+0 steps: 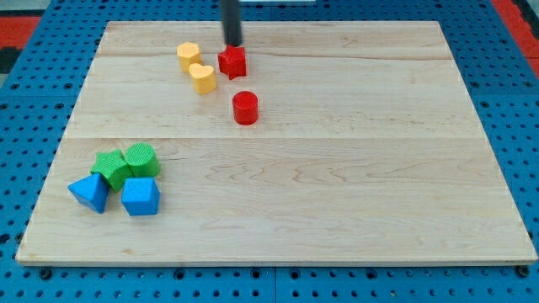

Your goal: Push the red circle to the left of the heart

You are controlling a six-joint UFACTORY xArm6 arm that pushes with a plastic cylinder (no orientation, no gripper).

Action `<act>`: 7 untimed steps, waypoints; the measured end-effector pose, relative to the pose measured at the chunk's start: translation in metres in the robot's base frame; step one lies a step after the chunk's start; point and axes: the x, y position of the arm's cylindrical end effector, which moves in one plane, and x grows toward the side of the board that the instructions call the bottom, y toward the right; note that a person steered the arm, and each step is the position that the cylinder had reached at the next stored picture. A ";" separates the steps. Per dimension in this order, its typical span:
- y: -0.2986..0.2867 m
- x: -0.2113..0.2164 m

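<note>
The red circle, a short red cylinder, stands on the wooden board above its middle. A yellow block that looks like the heart lies up and to the left of it, a short gap apart. A second yellow block, roughly hexagonal, sits just above and left of the heart. A red star-like block lies right of the yellow pair, above the red circle. My tip is at the top edge of the red star block, touching or nearly touching it, well above the red circle.
Near the board's lower left is a tight cluster: a green star-like block, a green cylinder, a blue triangular block and a blue angular block. A blue pegboard surrounds the board.
</note>
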 end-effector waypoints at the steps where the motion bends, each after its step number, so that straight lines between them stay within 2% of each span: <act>1: 0.092 0.037; 2: 0.098 0.106; 4: -0.002 0.172; 5: -0.075 0.156; 6: -0.084 0.174; 7: -0.063 0.173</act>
